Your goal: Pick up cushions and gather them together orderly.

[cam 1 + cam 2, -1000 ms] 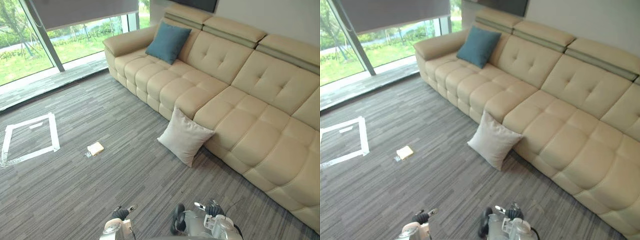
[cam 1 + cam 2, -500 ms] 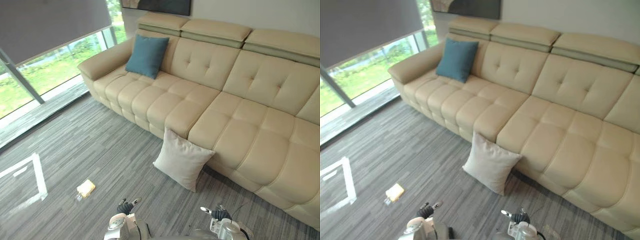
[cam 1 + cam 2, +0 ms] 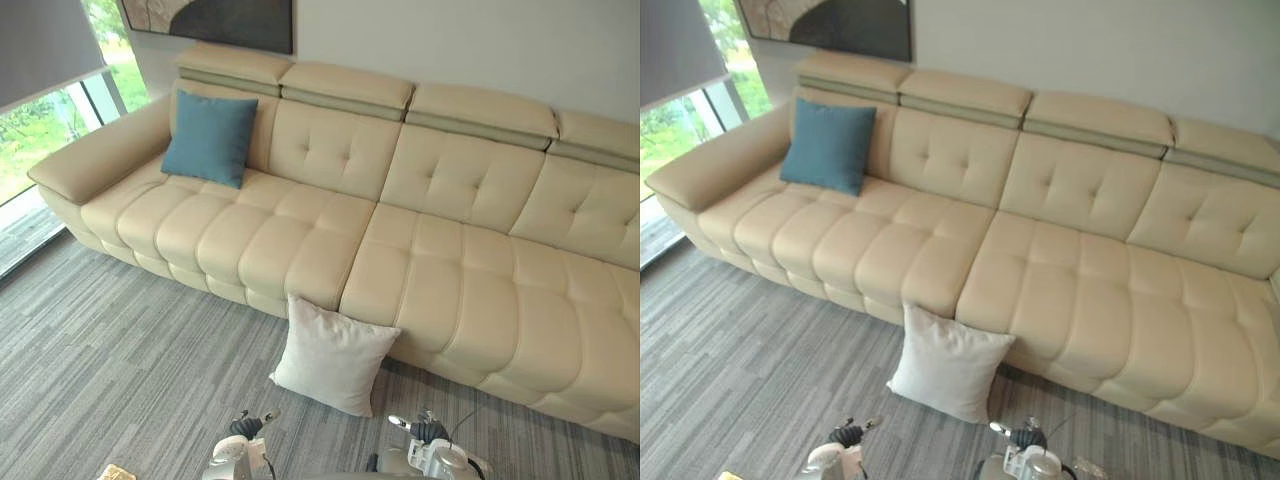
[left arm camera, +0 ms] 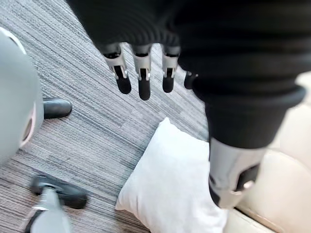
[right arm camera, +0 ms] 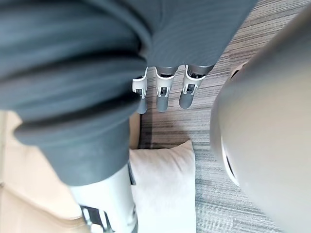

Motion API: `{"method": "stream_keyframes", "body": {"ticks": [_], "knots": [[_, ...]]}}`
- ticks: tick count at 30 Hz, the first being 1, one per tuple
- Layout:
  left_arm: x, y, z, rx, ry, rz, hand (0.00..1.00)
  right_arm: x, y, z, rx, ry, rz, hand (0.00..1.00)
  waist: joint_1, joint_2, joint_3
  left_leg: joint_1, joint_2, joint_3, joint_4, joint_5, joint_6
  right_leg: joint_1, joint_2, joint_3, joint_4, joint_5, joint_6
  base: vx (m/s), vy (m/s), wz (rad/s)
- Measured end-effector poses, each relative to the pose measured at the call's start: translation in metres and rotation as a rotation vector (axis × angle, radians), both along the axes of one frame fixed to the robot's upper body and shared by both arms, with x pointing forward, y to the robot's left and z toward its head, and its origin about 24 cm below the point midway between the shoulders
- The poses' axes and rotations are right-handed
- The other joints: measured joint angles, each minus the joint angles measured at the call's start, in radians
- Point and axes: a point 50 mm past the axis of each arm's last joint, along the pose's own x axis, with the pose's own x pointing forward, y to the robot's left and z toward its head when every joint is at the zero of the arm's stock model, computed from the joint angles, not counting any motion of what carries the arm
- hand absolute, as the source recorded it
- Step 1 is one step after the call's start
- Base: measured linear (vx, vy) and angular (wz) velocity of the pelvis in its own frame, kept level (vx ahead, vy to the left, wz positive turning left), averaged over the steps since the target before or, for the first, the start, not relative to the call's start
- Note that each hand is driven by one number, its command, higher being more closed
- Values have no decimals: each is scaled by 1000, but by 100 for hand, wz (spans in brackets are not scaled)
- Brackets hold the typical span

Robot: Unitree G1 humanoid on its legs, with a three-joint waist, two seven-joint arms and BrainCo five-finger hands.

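Observation:
A white cushion (image 3: 333, 355) stands on the grey carpet, leaning against the front of the beige sofa (image 3: 450, 290) near its middle. A blue cushion (image 3: 210, 138) rests upright against the backrest at the sofa's left end. My left hand (image 4: 142, 73) hangs over the carpet with straight fingers and holds nothing; the white cushion (image 4: 170, 184) lies past it. My right hand (image 5: 163, 90) also hangs with straight, empty fingers, above the carpet beside the white cushion (image 5: 165, 189). Both hands are well short of either cushion.
A small yellow object (image 3: 115, 472) lies on the carpet at the lower left. A floor-length window (image 3: 40, 105) is at the far left and a dark picture (image 3: 210, 18) hangs above the sofa. Open carpet (image 3: 110, 350) stretches before the sofa.
The whole picture has swung round to face the sofa, so the camera moved. The taped square has left the view. Neither cushion has moved and both hands stay low and empty.

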Motion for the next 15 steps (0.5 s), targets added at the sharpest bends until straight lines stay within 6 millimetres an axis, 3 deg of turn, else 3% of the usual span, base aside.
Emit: {"method": "stream_keyframes", "body": {"ticks": [1, 3, 4, 5, 7, 8, 9, 10, 12, 14, 15], "knots": [[-2, -3, -1, -7, 3, -5, 0, 1, -4, 1, -5, -4, -15, 0, -3, 20, 4, 1, 12, -24, 12, 0, -1, 5, 17, 53, 18, -33, 4, 269, -211, 6], [0, -7, 0, -18, -2, -10, 0, -1, -11, 1, -13, -1, -48, 0, -16, 28, 13, -12, 24, -44, 101, -8, -13, 29, 18, 39, 24, -79, 0, 238, -194, 23], [2, -6, 1, -13, -15, -9, 0, -6, -14, 0, -19, 14, -52, 0, -16, 21, 17, -84, 53, -66, 273, -22, -40, 56, 20, 28, 14, -100, 3, 199, -221, 29], [6, -8, 4, -19, -39, -6, 0, -11, -18, -1, -29, 26, -54, 0, -13, 33, 22, -197, 96, -125, 530, -9, -121, 98, 31, 13, -5, -115, -1, 190, -194, 25], [8, -8, 6, -22, -61, -2, 0, -14, -19, -2, -36, 37, -41, 0, -10, 39, 24, -300, 134, -156, 746, -6, -150, 139, 41, 7, -14, -123, -15, 199, -105, -8], [9, -9, 6, -25, -63, -1, 0, -15, -19, -2, -36, 40, -42, 0, -10, 39, 24, -315, 141, -147, 766, -7, -150, 151, 42, 8, -22, -123, -15, 201, -29, -31], [10, -9, 6, -25, -68, 4, 0, -17, -19, -3, -34, 48, -44, 0, -8, 37, 24, -324, 144, -134, 746, -16, -127, 176, 44, 18, -40, -124, -14, 193, 13, -39], [10, -9, 7, -27, -71, 3, 0, -18, -18, -3, -32, 50, -45, 0, -7, 35, 23, -335, 142, -123, 659, -32, -81, 192, 44, 38, -58, -125, -9, 195, 40, -41], [11, -9, 7, -27, -71, 3, 0, -18, -17, -3, -31, 51, -47, 0, -4, 31, 21, -332, 133, -127, 486, -36, -46, 194, 43, 72, -59, -129, 4, 221, 131, -53], [10, -10, 6, -28, -66, 3, 0, -19, -17, -4, -30, 55, -49, 0, -3, 29, 19, -305, 110, -177, 256, 19, -6, 187, 38, 108, -40, -140, 25, 244, 219, -57], [9, -9, 5, -25, -59, 1, 0, -20, -13, -5, -23, 64, -48, 0, 4, 16, 16, -270, 75, -201, 207, 59, -60, 183, 23, 143, -27, -151, 49, 220, 263, -44]]}}
